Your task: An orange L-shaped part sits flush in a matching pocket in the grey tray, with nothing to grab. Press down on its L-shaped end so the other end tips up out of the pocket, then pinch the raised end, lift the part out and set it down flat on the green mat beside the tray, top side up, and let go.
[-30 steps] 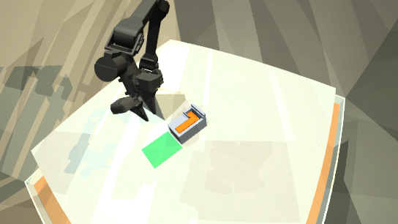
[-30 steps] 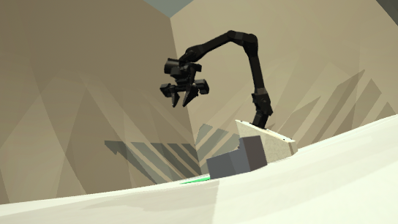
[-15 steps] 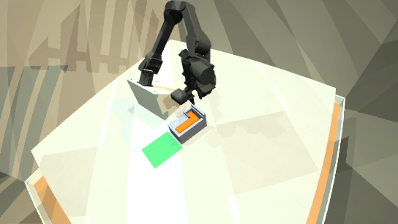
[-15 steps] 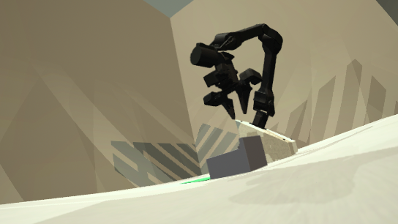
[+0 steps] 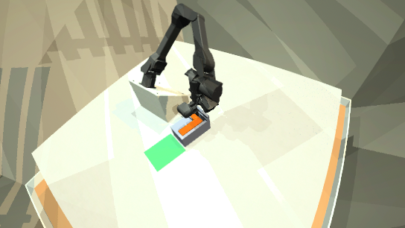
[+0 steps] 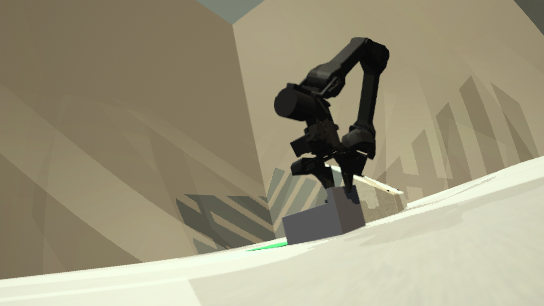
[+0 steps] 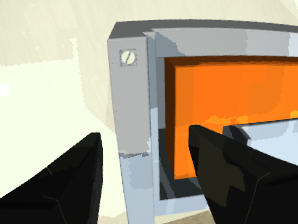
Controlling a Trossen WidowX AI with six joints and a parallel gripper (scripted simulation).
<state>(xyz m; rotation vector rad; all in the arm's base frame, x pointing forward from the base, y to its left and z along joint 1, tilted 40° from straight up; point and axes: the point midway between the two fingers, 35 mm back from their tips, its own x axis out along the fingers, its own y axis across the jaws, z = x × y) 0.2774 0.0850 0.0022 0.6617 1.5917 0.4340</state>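
The orange L-shaped part point(image 5: 190, 127) point(image 7: 225, 90) lies in the pocket of the grey tray point(image 5: 197, 135) point(image 6: 310, 225) point(image 7: 132, 100), and looks level. The green mat point(image 5: 164, 153) point(image 6: 270, 246) lies beside the tray's other end. My gripper point(image 6: 338, 192) point(image 7: 145, 138) points down at the L-shaped end, partly open with nothing between the fingertips. In the wrist view the right finger is over the L-shaped end and the left finger is outside the tray's end wall. Whether the right fingertip touches the part cannot be told. The part is hidden in the exterior view.
The tray's end wall near my fingers stands higher than its other walls and carries a screw head point(image 7: 128, 57). The arm's pale base block point(image 5: 154, 102) point(image 6: 382, 200) stands close behind the tray.
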